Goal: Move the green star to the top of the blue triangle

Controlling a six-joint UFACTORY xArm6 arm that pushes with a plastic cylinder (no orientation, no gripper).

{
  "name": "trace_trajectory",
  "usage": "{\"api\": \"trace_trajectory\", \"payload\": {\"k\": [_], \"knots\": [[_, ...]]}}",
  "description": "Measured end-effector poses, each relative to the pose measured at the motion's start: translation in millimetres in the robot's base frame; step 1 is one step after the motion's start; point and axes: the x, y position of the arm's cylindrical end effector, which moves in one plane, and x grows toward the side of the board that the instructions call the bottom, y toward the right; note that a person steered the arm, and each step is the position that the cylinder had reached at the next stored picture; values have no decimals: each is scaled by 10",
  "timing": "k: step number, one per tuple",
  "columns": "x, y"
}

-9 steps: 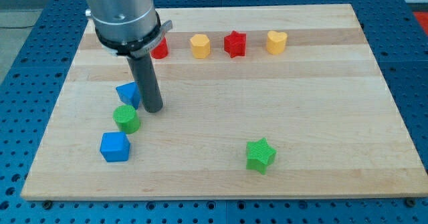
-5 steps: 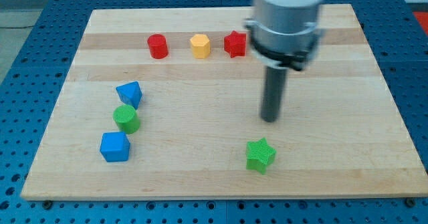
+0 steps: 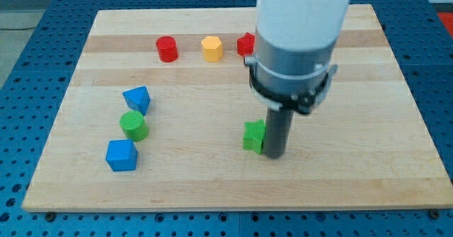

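The green star-shaped plastic block sits a little below the middle of the pale wooden desk, and only its left half shows; the rest is behind my dark rod. My tip stands against the star's right side, touching it as far as I can make out. The tool is a plain rod with nothing to part or close, so it clamps on nothing and only leans on the star.

To the view's left of the star lies a wide stretch of bare wood before the blue triangular block, which is well apart from the star, up and to the left. Just below the triangle is a green round cylinder block, and below that a blue cube-like block; the three form a close column near the desk's left edge, with bare wood above the triangle up to the top row. The star also has room below it to the desk's bottom edge and to the right.

Along the view's top stand a red cylinder block, a yellow hexagonal block and a red block, this last partly covered by the arm's grey and white body.
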Motion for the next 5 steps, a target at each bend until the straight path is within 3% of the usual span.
{"api": "trace_trajectory", "payload": {"k": [2, 4, 5], "knots": [[-289, -479], [141, -646], [-53, -747]]}}
